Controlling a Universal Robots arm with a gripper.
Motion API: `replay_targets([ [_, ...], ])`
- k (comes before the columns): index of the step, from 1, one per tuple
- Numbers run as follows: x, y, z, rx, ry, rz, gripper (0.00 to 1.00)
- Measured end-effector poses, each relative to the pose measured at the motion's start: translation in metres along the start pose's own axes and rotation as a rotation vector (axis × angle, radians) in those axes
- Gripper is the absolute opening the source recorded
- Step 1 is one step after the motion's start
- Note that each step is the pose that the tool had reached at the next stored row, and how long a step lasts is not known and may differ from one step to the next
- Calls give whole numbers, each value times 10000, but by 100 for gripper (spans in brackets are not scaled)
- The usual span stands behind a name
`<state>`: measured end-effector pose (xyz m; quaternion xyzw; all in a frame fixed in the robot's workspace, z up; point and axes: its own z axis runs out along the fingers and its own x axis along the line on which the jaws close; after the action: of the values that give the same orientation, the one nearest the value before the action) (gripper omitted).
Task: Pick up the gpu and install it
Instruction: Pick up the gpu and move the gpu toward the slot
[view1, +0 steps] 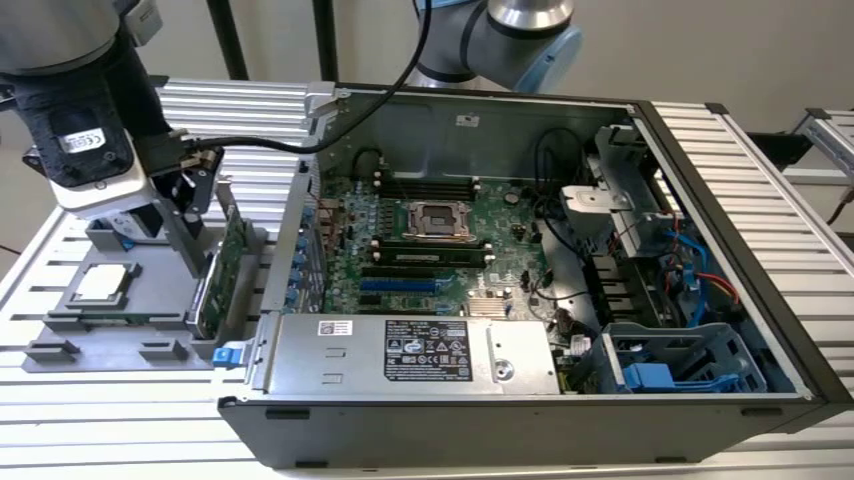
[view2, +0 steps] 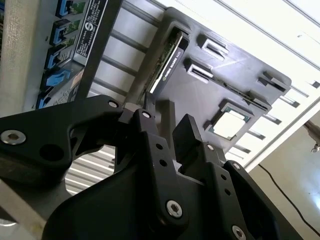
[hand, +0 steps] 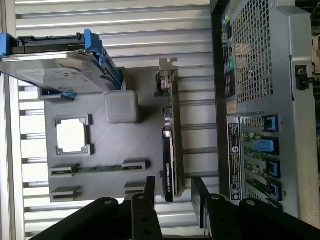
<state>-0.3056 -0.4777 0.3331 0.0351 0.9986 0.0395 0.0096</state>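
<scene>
The gpu (view1: 220, 268) stands on edge in the gray tray (view1: 94, 345) at the left of the exterior view, just outside the open case (view1: 507, 440). It is not yet lifted. The gripper (view2: 177, 112) hangs over the card, jaws apart and gripping nothing. Pickup and installation both remain.

The tool (hand: 172, 189), jaws spread, hangs over the gpu (hand: 169, 145) standing in the grey tray (hand: 115, 147).

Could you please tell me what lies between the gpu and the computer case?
In the first wrist view, only a bare strip of the slatted table separates the gpu from the computer case.
</scene>
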Motion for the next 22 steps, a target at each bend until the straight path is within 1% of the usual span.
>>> replay_targets([
  [8,0,-3,33,0,0,1,100],
  [22,-1,-5,61,-1,6,1,100],
])
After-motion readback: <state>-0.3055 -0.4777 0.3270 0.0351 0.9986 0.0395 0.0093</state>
